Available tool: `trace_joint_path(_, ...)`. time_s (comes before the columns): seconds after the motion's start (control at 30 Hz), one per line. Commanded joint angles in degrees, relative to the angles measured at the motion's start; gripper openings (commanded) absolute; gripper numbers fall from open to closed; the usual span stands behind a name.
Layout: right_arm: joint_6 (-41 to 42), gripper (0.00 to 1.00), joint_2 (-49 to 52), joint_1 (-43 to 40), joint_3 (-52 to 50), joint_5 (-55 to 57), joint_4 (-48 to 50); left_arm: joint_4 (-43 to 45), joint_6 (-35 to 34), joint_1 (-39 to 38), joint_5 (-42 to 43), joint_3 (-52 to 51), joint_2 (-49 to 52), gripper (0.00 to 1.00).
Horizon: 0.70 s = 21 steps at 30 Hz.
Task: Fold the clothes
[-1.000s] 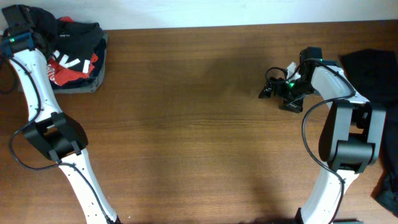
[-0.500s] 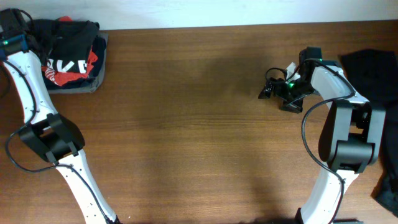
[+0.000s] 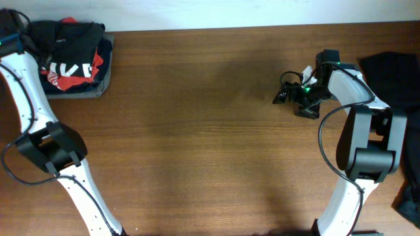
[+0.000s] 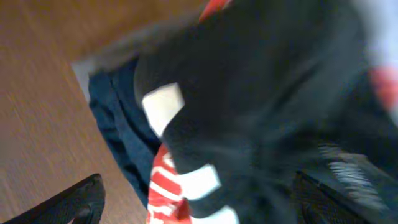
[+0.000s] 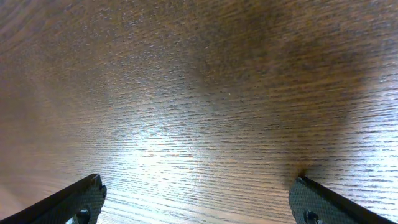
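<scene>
A folded stack of black, red-and-white printed T-shirts [image 3: 75, 62] lies just under the wide-open left pincer [image 4: 205, 199] — apparently done. Outward of the open, empty right pincer [image 5: 199, 199], dark crumpled garments [image 3: 390, 78] await folding.

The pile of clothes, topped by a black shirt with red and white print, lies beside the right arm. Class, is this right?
No. The overhead view shows the pile of clothes, topped by a black shirt with red and white print, beside the left arm, not the right.
</scene>
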Motion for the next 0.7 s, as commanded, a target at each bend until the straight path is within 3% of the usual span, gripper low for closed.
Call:
trace_joint_path(0.0,0.39,0.99,3.61,0.85,-2.89,0.98,0.42,2.4,6.4,-0.11,0.13,0.33,-8.96,0.89)
trace_joint_path(0.1,0.39,0.99,3.61,0.85,-2.89,0.98,0.42,4.7,13.16,-1.14,1.51,0.31,-9.25,0.56)
trace_joint_path(0.17,0.42,0.99,3.61,0.85,-2.89,0.96,0.37,4.79,14.38,-1.84,1.31,0.09,-8.35,0.24)
trace_joint_path(0.23,0.42,0.99,3.61,0.85,-2.89,0.96,0.31,4.52,14.36,-2.47,1.44,-0.13,-6.71,0.01)
trace_joint_path(0.47,0.42,0.99,3.61,0.85,-2.89,0.96,-0.63,1.99,13.4,-4.37,1.77,-0.17,1.75,0.01)
trace_joint_path(0.67,0.42,0.99,3.61,0.85,-2.89,0.96,-0.81,8.33,13.42,-5.64,4.94,-0.17,7.56,0.01)
